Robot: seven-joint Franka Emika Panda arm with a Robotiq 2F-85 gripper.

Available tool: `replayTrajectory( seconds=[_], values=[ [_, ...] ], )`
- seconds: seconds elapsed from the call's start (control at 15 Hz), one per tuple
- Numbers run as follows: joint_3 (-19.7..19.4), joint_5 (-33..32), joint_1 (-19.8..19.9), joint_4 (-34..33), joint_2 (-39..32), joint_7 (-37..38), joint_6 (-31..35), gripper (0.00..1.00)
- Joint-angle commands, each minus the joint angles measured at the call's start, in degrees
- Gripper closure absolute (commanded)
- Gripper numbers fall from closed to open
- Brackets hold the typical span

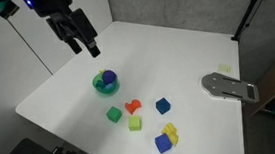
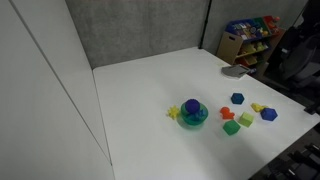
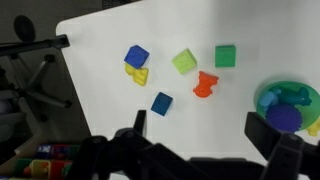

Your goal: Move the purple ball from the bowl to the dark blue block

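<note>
In an exterior view the gripper (image 1: 87,49) hangs in the air over the far left part of the white table (image 1: 195,42), well above the top and apart from every toy. In the wrist view its two fingers (image 3: 262,130) stand wide apart at the bottom of the picture, with nothing between them. Just to the right of the gripper and nearer, the bowl (image 1: 105,85) stands on the table, and the purple ball (image 1: 103,78) sits inside it, showing above the rim. To the right of the bowl and nearer is a loose group of toys: a green block (image 1: 114,114), then a red piece (image 1: 133,106) with a lime block (image 1: 135,123) just in front of it, then the dark blue block (image 1: 162,106), which stands alone with its top bare, well apart from the bowl. Nearer and slightly right of it lies a brighter blue block (image 1: 164,142) joined to a yellow piece (image 1: 171,132). Far to the right, near the table's edge, lies a flat grey metal plate (image 1: 229,86). In the wrist view the dark blue block (image 3: 161,103) is at the middle and the bowl (image 3: 262,98) with the purple ball (image 3: 283,118) is at the right edge. In an exterior view a small yellow piece (image 2: 173,112) lies just beside the bowl (image 2: 193,120) on its left, and a shelf of coloured things (image 2: 250,35) stands beyond the table at the far right.
</note>
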State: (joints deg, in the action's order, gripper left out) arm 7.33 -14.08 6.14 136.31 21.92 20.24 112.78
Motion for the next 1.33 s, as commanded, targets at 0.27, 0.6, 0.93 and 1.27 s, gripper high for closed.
replayTrajectory(
  seconds=[0.27,0.6,0.93,1.27],
  values=[
    [-0.42,5.01,-5.98,-3.62,-8.86,-0.94,10.24,0.00],
    [-0.62,10.62,-8.47,-6.12,-17.26,-2.81,20.16,0.00],
    [-0.35,13.03,-10.37,-9.53,-26.46,-4.40,27.83,0.00],
    [-1.06,11.77,-12.29,-13.38,-35.56,-2.92,32.56,0.00]
  ],
)
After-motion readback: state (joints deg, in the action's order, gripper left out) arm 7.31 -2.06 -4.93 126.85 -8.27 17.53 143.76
